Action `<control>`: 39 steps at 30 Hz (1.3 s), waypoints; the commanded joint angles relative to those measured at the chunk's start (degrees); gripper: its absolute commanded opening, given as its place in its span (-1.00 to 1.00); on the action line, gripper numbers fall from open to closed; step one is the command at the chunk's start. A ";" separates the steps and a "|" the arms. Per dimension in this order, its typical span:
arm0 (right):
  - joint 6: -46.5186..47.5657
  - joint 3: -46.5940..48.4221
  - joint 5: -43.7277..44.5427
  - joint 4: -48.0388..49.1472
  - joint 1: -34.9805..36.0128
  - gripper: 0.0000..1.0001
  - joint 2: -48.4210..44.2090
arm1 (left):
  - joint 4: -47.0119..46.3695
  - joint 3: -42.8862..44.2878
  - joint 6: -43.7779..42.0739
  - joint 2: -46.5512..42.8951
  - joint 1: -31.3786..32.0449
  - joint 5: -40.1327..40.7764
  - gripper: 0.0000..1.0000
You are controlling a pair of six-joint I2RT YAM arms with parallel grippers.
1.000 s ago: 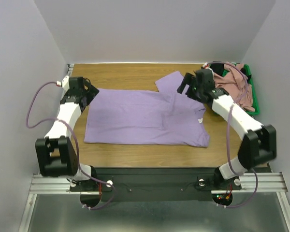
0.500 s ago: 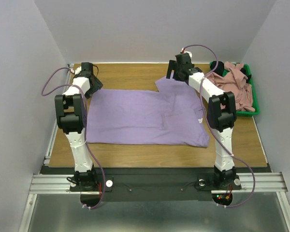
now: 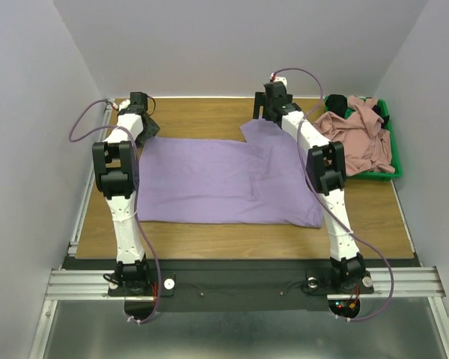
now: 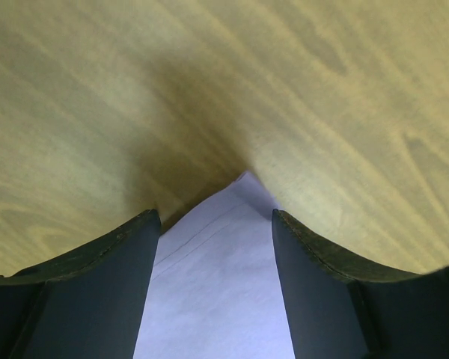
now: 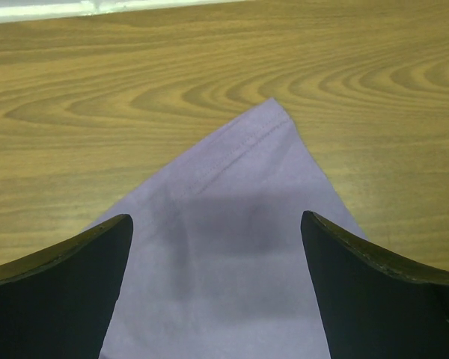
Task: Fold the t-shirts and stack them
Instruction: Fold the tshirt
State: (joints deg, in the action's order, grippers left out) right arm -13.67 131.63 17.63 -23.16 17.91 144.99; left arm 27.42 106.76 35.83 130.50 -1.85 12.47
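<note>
Left tool (image 4: pixel 213 217) and right tool (image 5: pixel 216 217), both spread, each astride a lavender t-shirt (image 3: pixel 224 179) corner.

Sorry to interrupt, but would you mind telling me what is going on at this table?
Both arms reach across the table to the far edge of a purple shirt lying spread flat. The left claw is open over its far-left corner, the right claw open over a sleeve tip. Neither has closed on cloth yet, so no fold has begun. A pink shirt and a black shirt sit bunched in the green bin at the right.
</note>
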 commanded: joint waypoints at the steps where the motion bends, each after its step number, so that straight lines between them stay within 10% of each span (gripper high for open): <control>1: 2.07 5.82 1.54 2.85 -0.68 1.00 2.84 | 1.94 4.85 -0.41 2.21 0.53 1.77 0.44; 11: 2.86 7.59 -0.93 9.97 -1.12 1.00 6.27 | 3.42 7.14 -0.24 4.41 1.67 3.88 0.33; 24: 3.74 11.72 0.82 17.53 -1.65 1.00 14.35 | 5.54 7.50 -1.03 5.21 1.76 4.23 -1.00; 28: 4.00 9.44 0.74 17.62 -1.74 0.99 15.33 | 4.22 6.18 -2.00 4.24 1.67 3.26 -1.00; 39: 5.06 2.49 -1.90 17.62 -1.65 -0.34 11.02 | 0.80 2.23 -3.05 0.90 1.67 2.21 -1.00</control>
State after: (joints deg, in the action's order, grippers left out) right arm -8.58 136.35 17.52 -2.98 16.51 157.60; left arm 27.29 110.98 34.11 134.32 -0.27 15.70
